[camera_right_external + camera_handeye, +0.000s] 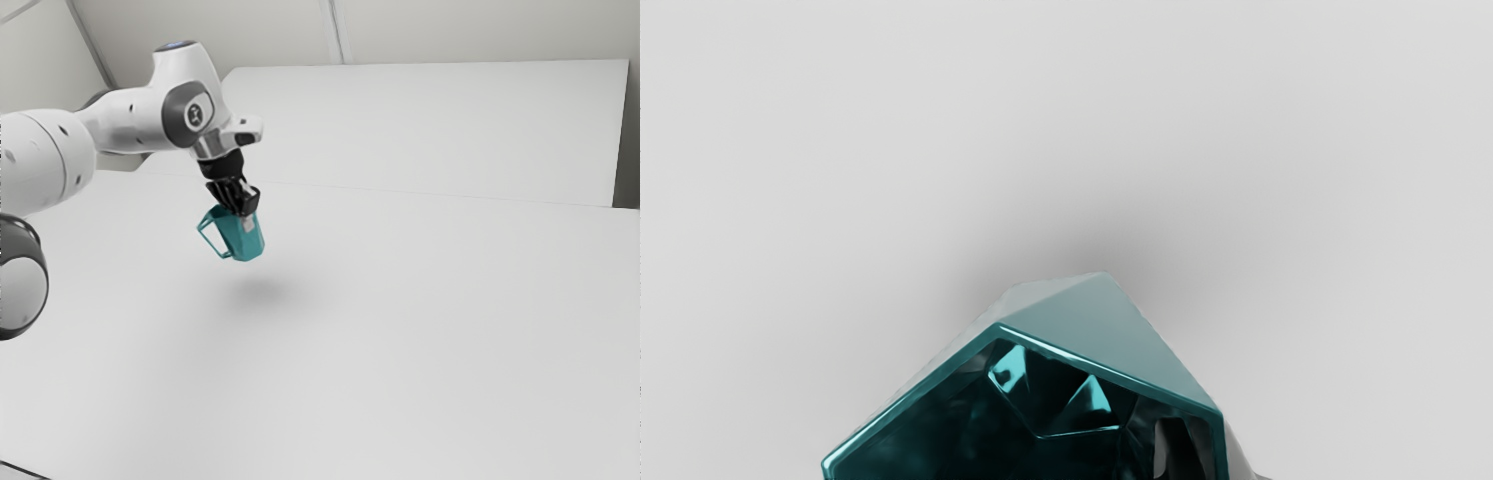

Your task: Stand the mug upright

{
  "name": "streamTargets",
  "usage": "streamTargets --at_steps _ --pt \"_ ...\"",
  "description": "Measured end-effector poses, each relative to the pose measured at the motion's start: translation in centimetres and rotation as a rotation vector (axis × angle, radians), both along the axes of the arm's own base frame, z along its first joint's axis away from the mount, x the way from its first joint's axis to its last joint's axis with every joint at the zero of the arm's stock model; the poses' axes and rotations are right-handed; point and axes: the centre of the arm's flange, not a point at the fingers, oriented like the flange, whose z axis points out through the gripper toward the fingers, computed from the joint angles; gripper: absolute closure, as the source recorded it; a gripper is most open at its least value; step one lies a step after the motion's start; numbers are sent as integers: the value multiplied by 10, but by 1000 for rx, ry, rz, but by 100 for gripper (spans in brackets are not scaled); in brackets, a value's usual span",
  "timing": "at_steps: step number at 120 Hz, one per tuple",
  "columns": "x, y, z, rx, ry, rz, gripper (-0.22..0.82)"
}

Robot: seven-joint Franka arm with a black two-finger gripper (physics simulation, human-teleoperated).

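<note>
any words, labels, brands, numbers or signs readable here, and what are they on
No text can be read with certainty.
Small mark on the arm's round dark joint cover: too small to read for sure.
Teal mug: no lettering on the sides that show.
White table: no lettering.

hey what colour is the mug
The mug is teal, which shows best in the exterior view.
</note>
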Motion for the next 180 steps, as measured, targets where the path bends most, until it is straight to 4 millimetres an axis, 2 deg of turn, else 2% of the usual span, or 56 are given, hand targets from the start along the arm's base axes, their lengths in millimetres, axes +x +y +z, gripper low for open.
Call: streamTargets --at_steps 32,68,134,168,171,180 --pt "5 -3 -17 33 -11 33 78" --pt "13 -11 -45 68 1 51 78" --pt "22 -21 -72 92 -5 69 78" --pt "24 -23 -79 97 -1 75 78" --pt "24 -23 -79 97 0 75 76" --pt "24 -25 -81 97 3 74 59"
